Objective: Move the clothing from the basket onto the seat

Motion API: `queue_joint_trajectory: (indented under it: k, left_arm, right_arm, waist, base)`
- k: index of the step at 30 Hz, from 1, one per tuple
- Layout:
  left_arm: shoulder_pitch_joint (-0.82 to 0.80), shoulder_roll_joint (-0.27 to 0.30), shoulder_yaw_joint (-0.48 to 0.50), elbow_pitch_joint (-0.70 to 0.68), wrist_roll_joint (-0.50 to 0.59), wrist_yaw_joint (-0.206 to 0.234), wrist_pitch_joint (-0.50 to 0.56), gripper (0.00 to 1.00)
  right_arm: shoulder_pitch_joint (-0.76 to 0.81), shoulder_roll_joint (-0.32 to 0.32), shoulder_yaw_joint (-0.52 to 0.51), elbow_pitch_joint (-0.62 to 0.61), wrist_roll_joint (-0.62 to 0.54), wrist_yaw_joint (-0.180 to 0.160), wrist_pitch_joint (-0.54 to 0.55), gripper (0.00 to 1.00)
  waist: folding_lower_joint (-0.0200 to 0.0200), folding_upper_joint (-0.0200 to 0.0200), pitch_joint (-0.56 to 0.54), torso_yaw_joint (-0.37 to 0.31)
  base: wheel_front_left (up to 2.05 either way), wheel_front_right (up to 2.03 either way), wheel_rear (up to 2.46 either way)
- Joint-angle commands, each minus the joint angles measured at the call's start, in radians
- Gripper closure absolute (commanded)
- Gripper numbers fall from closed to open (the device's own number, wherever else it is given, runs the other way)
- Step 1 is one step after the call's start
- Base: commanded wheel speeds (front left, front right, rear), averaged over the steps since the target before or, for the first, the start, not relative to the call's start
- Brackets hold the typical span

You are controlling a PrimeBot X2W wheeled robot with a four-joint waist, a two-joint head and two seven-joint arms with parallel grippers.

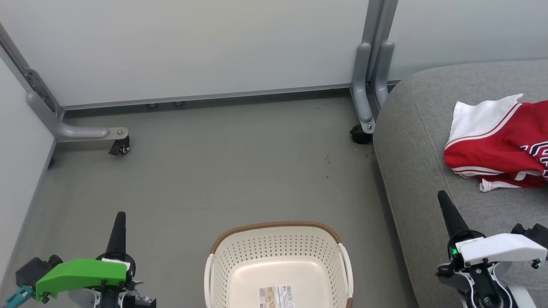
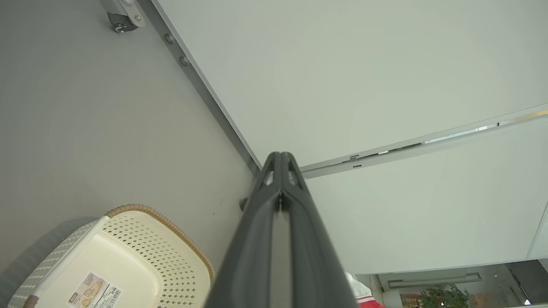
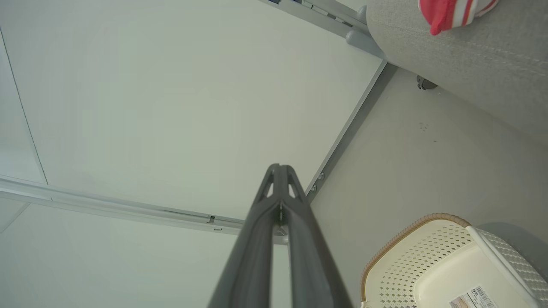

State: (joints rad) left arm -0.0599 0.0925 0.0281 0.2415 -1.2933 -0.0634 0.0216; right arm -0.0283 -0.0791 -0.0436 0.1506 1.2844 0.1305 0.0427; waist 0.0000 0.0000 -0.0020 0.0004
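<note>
On grey fabric seat cushion (image 1: pixel 419 171): red-white sports jersey (image 1: pixel 501 145), beyond right tool (image 1: pixel 442 196); cream perforated plastic basket (image 1: pixel 278 256) empty; right tool and left tool (image 1: pixel 121 215) pressed together, holding nothing.

red-and-white jersey (image 1: pixel 498 143), seemingly black numerals (image 1: pixel 540 154); grey seat (image 1: pixel 411 149); cream perforated basket (image 1: pixel 278 246)

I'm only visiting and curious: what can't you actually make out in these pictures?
Jersey: head view, the right edge cuts off its numerals.
Basket: head view, the bottom edge cuts off its near half.
Label: print too small to read.
Seat: runs past the head view's right edge.
</note>
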Motion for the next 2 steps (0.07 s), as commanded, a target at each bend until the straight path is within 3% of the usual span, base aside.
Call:
queue_joint_trajectory:
  k: [1,2]
  left_arm:
    - [-0.029,0.000,0.009,-0.004,-0.021,-0.012,0.006,1.00]
    - [-0.029,-0.001,0.012,-0.004,-0.030,-0.013,0.009,1.00]
  right_arm:
    - [-0.026,-0.007,-0.003,0.001,0.025,0.000,0.003,1.00]
    - [-0.027,-0.007,-0.004,0.004,0.035,0.000,0.004,1.00]
  waist:
    - [0.0000,0.0000,0.000,0.000]
    - [0.0000,0.0000,0.000,0.000]
  base:
    - [0.00,0.00,0.00]
    - [0.00,0.00,0.00]
